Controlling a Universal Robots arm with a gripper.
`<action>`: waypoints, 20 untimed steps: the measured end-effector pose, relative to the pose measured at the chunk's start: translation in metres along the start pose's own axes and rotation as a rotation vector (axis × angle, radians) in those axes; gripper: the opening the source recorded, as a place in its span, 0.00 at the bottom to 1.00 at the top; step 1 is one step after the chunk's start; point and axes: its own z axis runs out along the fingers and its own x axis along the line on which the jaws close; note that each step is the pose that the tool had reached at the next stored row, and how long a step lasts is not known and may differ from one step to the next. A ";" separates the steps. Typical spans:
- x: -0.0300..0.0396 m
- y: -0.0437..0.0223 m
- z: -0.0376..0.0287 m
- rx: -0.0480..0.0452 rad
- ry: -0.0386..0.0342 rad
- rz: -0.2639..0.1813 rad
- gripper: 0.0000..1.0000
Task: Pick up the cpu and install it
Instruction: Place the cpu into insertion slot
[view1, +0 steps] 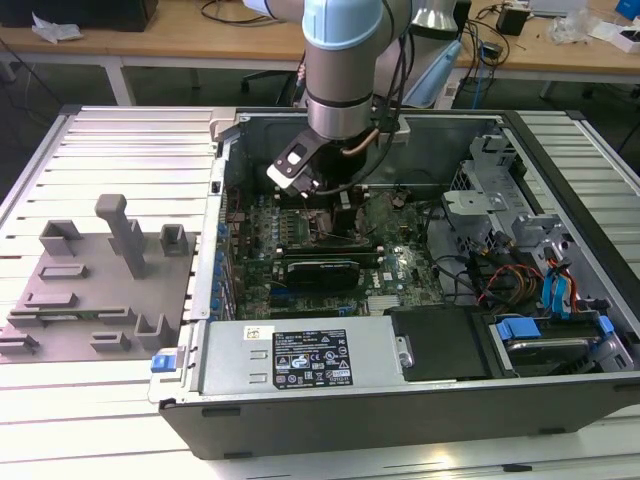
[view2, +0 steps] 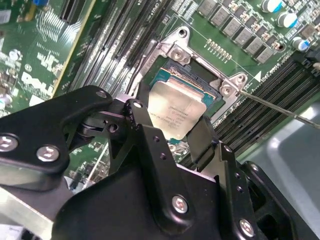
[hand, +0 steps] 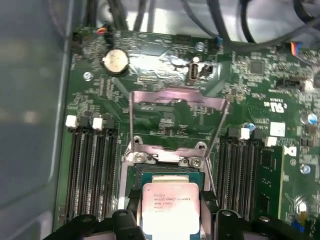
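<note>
**Now: cpu clamped in the gripper, right over the open socket**

- Arm (view1: 345, 70): comes in from the top centre of the exterior view and drops nearly vertical into the open pc case (view1: 400, 400). The wrist is inside the case's upper-middle area, above the motherboard (view1: 400, 255). A wrist camera (view1: 296, 165) sticks out low on the wrist, towards the exterior view's left.
- Gripper (view2: 169, 120): narrowed to the chip's width, with the two black fingers (view2: 145, 117) pressed on opposite edges of the cpu (view2: 177, 105). That grip shows in both wrist views.
- The cpu (hand: 170, 207) is lid-up and roughly level, lined up with the socket (view2: 220, 82) directly under it. Can't tell if it is seated or just above the contacts.
- Socket hardware: the load plate (hand: 177, 97) is flipped up and back, and the thin retention lever (view2: 280, 107) is swung out to the side.
- Memory slots (hand: 92, 170) flank the socket on both sides, and the coin cell (hand: 115, 61) sits beyond the load plate.
- Elsewhere in the exterior view, the black graphics card (view1: 320, 270) lies just below the wrist in frame. The grey fixture blocks (view1: 100, 270) sit on the slatted table (view1: 120, 150) at the exterior view's left, well apart from the arm.
</note>
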 end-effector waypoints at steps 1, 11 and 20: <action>0.0000 -0.0001 0.0004 0.0005 -0.0011 0.016 0.55; 0.0002 -0.0006 0.0071 0.0007 0.0089 0.042 0.55; 0.0004 -0.0006 0.0076 0.0006 0.0120 0.053 0.55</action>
